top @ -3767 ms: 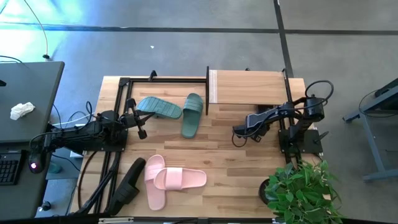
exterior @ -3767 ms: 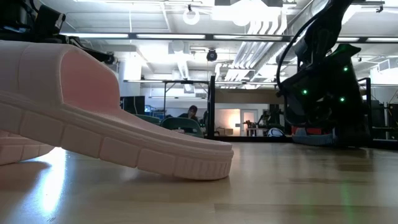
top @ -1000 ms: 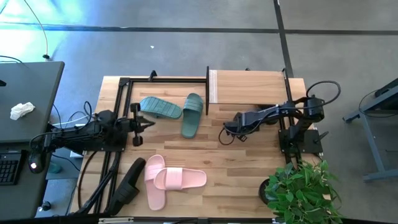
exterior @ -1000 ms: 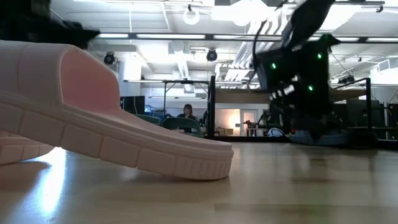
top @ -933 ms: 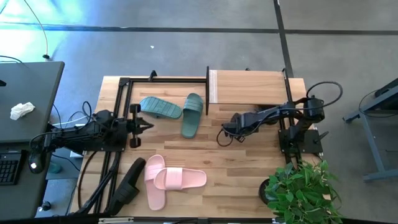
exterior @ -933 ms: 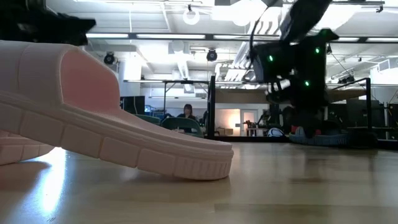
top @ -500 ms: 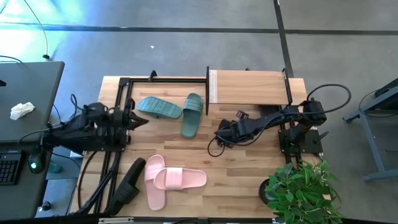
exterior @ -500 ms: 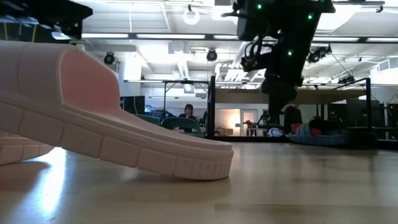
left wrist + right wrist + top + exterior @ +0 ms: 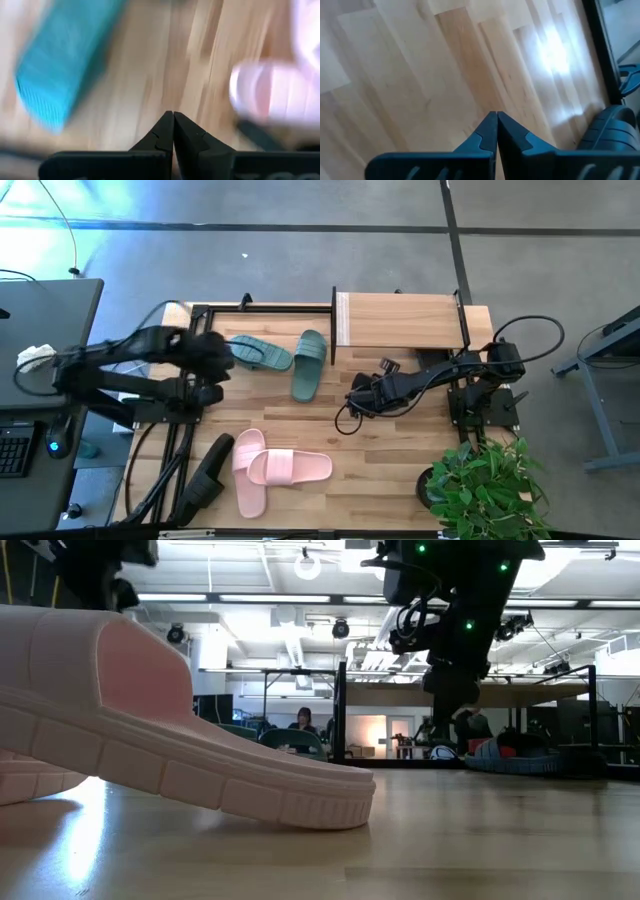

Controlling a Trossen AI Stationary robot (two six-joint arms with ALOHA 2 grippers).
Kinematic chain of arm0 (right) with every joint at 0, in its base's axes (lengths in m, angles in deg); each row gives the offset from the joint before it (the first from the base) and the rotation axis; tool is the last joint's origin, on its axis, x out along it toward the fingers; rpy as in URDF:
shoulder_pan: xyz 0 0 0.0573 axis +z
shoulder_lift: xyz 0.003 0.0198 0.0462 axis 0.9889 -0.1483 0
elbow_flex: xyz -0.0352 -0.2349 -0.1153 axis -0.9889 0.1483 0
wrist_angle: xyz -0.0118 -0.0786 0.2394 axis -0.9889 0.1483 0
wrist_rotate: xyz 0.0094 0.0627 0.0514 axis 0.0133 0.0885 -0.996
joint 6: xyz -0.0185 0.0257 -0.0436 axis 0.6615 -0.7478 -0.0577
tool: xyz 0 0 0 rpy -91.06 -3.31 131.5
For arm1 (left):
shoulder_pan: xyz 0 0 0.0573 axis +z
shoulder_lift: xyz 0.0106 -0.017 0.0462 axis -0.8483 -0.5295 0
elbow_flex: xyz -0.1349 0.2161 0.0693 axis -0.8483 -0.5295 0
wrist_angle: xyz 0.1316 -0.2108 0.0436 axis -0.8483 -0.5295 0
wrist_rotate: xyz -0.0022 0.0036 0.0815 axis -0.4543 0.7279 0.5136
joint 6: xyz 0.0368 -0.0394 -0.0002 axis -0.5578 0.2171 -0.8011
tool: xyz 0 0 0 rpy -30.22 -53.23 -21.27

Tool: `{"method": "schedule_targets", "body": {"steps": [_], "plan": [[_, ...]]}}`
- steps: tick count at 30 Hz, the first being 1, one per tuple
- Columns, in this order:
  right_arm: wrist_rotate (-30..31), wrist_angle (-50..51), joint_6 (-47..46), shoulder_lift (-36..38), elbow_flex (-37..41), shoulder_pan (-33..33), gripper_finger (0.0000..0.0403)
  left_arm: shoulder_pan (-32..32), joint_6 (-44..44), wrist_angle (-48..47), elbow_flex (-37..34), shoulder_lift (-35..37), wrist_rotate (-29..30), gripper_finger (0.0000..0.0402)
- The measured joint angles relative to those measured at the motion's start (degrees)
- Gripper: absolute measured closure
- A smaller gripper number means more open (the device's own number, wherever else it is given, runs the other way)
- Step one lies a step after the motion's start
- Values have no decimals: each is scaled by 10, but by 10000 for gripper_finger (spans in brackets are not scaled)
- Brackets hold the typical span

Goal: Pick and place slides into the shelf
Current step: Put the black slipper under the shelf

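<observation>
A leafy green potted plant (image 9: 483, 480) stands at the table's (image 9: 390, 450) near right corner. A bare black metal frame (image 9: 262, 310) sits along its far edge. Left of the table, a dark desk (image 9: 60, 320) carries a crumpled white cloth (image 9: 35, 358)

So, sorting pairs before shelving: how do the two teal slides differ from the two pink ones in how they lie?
The teal slides lie apart, beside the black frame; the pink slides overlap, nearer the table's front edge. A black slide lies beside the pink pair only. All four are outside the shelf.
</observation>
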Motion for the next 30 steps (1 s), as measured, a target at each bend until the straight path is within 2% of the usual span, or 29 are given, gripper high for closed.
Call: {"method": "schedule_targets", "body": {"steps": [4, 7, 10, 15, 20, 23, 26, 30], "plan": [[-12, 0, 13, 0, 0, 2, 403, -19, 54, -95, 30, -83, -10, 401], [-14, 2, 28, 0, 0, 7, 402, -65, 109, -110, 31, -107, -44, 401], [-19, 2, 41, 0, 0, 15, 402, -139, 184, -106, 31, -111, -59, 402], [-21, 0, 46, 0, 0, 30, 402, -294, 367, -93, 31, -103, -56, 402], [-23, 0, 57, 0, 0, 48, 402, -467, 560, -26, 31, -107, -35, 402], [-23, 0, 75, 0, 0, 58, 402, -549, 673, 16, 31, -116, 12, 401], [-23, -5, 90, 0, 0, 63, 402, -604, 735, 39, 31, -133, 49, 401], [-23, -46, 142, 0, 1, 64, 402, -641, 792, 55, 31, -168, 54, 401]]}}
